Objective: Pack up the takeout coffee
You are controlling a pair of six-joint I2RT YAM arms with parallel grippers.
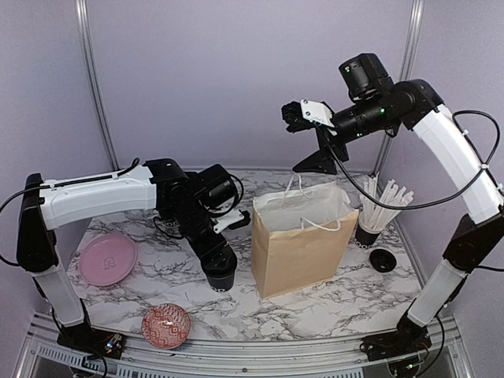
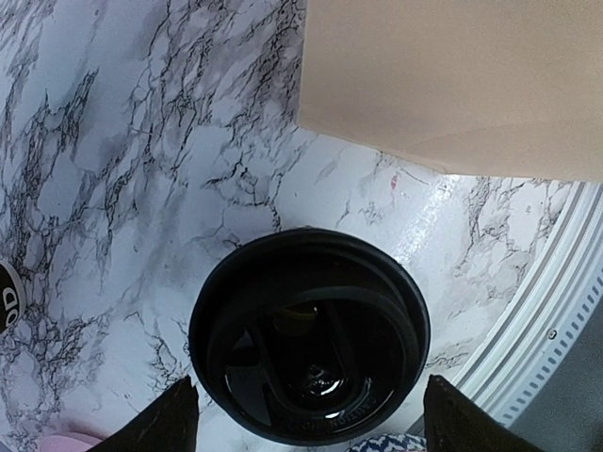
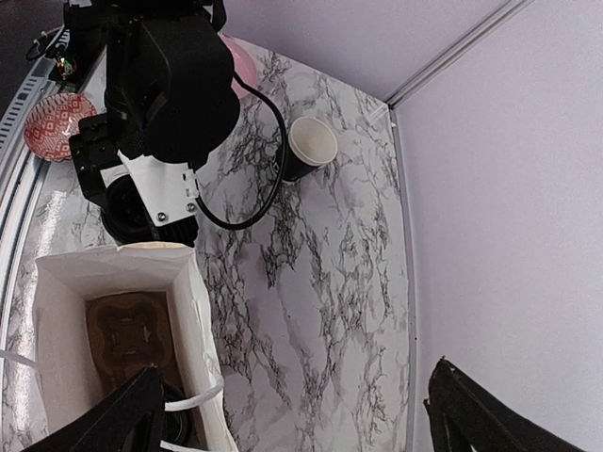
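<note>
Left gripper (image 2: 309,379): spread wide, down near the table (image 2: 113,169), pinching nothing. Fingers (image 2: 165,424) straddling the lidded cup (image 2: 309,348), one on each side of its black top. Thin strip of marble showing between one finger and the cup wall, so no contact seen. Cup upright on the table, directly under the left wrist, roughly centred in the gap.

Paper bag (image 1: 303,248) just to the right of this gripper: upright, mouth open, near the lidded cup but apart from it. Red patterned bowl (image 1: 166,324) near, back toward the arm bases from the gripper. Pink plate (image 1: 106,258) further out on its left.

Right gripper (image 3: 295,372): also spread wide, holding nothing, hanging high above the table. Bag mouth below it and off to one side. Brown cardboard cup holder (image 3: 127,339) lying on the bag floor.

Open cup (image 3: 311,141): white inside, upright on the table, far below the right gripper. Sits beyond the left arm (image 3: 160,85) toward the back wall, well apart from both grippers and from the bag. Neither cup inside the bag.

Straw cup (image 1: 370,228) and loose lid (image 1: 383,260): right of the bag, under the right arm, well apart from either gripper.
</note>
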